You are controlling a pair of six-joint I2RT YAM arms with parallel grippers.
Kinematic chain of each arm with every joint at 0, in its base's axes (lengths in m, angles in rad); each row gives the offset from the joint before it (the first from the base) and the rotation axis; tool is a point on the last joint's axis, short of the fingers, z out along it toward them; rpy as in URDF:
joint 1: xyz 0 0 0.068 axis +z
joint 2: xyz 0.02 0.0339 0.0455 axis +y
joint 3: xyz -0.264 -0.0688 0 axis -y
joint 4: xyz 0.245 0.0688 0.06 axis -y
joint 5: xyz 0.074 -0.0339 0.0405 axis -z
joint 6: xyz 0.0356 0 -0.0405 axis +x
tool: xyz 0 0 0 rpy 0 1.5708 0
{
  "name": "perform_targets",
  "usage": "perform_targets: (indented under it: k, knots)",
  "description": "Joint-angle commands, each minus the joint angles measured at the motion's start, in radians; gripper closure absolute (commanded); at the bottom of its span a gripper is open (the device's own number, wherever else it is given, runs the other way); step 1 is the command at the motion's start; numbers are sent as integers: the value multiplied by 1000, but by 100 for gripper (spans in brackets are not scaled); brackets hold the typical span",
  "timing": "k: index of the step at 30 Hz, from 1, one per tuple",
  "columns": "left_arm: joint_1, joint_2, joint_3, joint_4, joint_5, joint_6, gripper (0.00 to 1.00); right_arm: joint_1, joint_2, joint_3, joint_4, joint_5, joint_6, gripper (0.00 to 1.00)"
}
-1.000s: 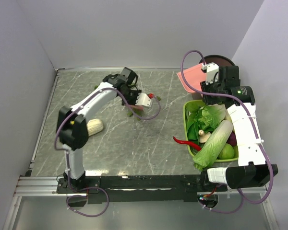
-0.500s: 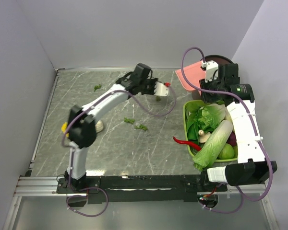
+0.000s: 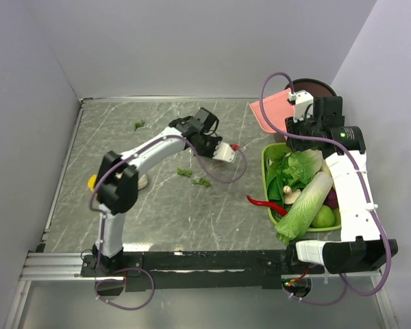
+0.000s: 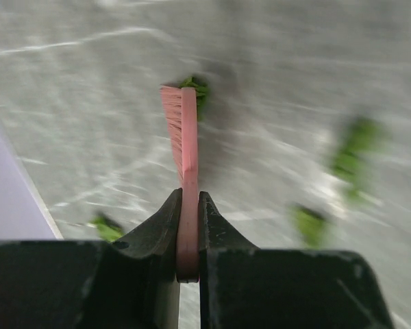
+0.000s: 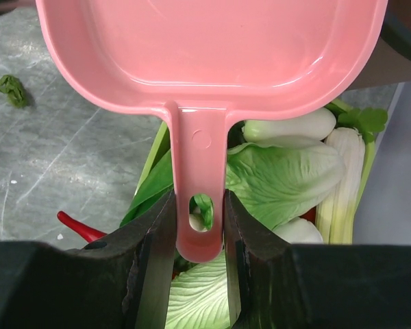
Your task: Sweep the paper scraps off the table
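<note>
From above, the left arm reaches out over the middle of the grey-green counter (image 3: 171, 212), its wrist turned toward the green basket (image 3: 266, 163) on the right. The left fingers (image 3: 221, 151) are hard to read from this height; only a small red tip shows beyond them. The left wrist view settles it: the fingers (image 4: 159, 229) are pressed onto the thin handle of a pink brush (image 4: 183, 127), whose bristled head points away from the camera over the counter.

The paper scraps (image 3: 194, 177) lie scattered on the counter. The top view shows two close together just nearer than the brush, and a third one (image 3: 138, 125) well apart, toward the far left. The left wrist view is blurred, but it shows one green bit (image 4: 199, 88) right at the far tip of the brush head, two more smeared bits to the right (image 4: 356, 142) and one at the lower left (image 4: 107, 227).

The right arm sits at the far right corner. From above, a pink dustpan (image 3: 268, 114) juts out beyond its wrist, just beside the basket's far rim. The right wrist view shows the right fingers (image 5: 156, 255) pinching the dustpan's handle (image 5: 200, 178) from both sides, pan facing up with nothing in it. Beneath it lie pale-green leafy vegetables (image 5: 281, 171) in the basket and a red chilli (image 5: 75, 225), with one more scrap (image 5: 11, 89) on the counter at the left.
</note>
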Motion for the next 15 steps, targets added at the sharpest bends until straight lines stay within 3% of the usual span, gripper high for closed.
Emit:
perform_targets:
  k: [1,4,9,11,15]
  knots:
    - [-13,-237,-189,-263,71,-1,99,-1,7,4,25,-32,6,100]
    - [-4,-386,-329,-205,31,-105,99,-2,32,24,13,-52,2,100]
    - [103,-535,-348,29,-44,-398,99,-1,70,73,2,-68,6,100]
    - [178,-532,-314,179,-131,-504,99,-1,92,96,-1,-75,14,100]
    - [301,-381,-164,269,-320,-621,99,8,122,129,-6,-86,19,100]
